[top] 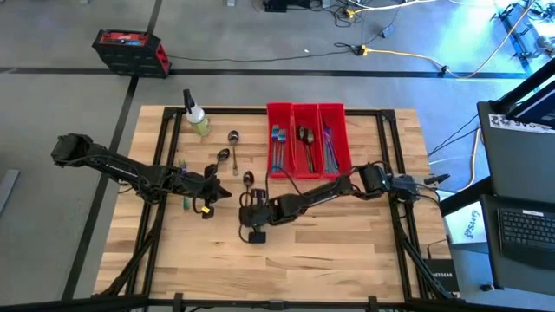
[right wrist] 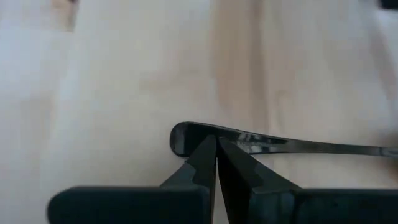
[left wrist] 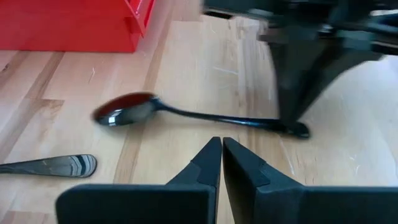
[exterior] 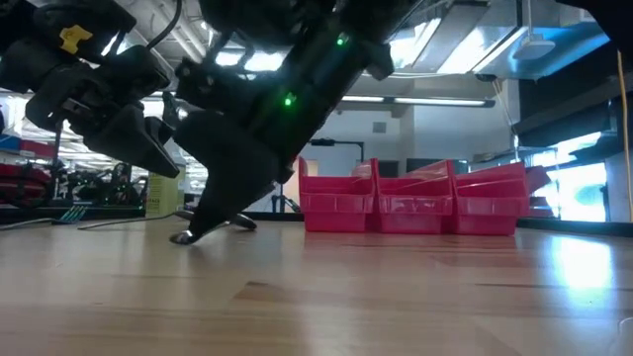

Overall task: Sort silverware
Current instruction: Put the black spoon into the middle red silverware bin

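A dark spoon lies flat on the wooden table, its handle running toward my right gripper. That gripper is shut, with its tips down on the handle's end. My left gripper is shut and holds nothing. It hovers above the table just left of the spoon, pointing at it. Two more spoons lie farther back, and a fork lies under my left arm. Silverware fills three red bins at the far middle. My right gripper presses its shut fingertips down on the spoon's handle close to its free end. The fingers come slanting down from the table's right side and stand across the handle. The spoon lies flat on the table, bowl toward the far edge.
A spray bottle with yellowish liquid stands at the far left. The end of another utensil's handle lies close to the dark spoon's bowl. The near half of the table is bare wood, framed by black rails.
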Controlling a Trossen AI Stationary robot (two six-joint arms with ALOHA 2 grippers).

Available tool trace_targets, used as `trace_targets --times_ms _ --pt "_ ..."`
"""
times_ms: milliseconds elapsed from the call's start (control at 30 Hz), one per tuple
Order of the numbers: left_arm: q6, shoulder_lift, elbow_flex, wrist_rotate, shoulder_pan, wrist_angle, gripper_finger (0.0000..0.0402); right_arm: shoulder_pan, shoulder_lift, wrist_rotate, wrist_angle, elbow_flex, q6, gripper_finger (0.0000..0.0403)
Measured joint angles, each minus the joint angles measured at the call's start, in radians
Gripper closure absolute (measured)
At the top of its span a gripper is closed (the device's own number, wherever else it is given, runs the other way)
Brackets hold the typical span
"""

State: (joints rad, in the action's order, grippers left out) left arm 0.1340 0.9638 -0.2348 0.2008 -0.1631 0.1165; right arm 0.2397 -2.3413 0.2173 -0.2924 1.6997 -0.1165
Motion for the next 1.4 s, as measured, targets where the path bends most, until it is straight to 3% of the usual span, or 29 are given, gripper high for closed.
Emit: trace_targets --times_ms 300,433,667,833,933,1167,1400 --pt "0.018 0.0 0.0 -0.001 -0.001 0.014 0.0401 0.109 0.0 -0.052 0.016 0.0 -0.185 0.0403" --pt "-0.019 0.0 0.0 -0.088 -0.018 0.099 0.0401 0.142 -0.001 -0.049 0.046 -0.001 -0.193 0.0403" --pt "-0.007 0.0 0.0 -0.126 -0.103 0.291 0.0401 0.146 -0.001 0.071 0.053 0.055 -0.19 0.0402" --pt "0.165 -0.001 0.0 -0.124 -0.201 0.342 0.0401 0.126 0.001 0.107 0.024 0.114 -0.087 0.0387" --pt "0.227 -0.001 0.0 -0.022 -0.314 0.343 0.0401 0.11 0.029 0.128 -0.069 0.133 -0.01 0.037" --pt "0.348 0.021 -0.019 0.362 -0.529 0.343 0.0401 0.065 0.145 0.183 -0.275 0.113 0.156 0.0328" --pt "0.407 0.254 -0.169 0.59 -0.593 0.342 0.0401 -0.001 0.3 0.052 -0.25 -0.016 0.313 0.0321"
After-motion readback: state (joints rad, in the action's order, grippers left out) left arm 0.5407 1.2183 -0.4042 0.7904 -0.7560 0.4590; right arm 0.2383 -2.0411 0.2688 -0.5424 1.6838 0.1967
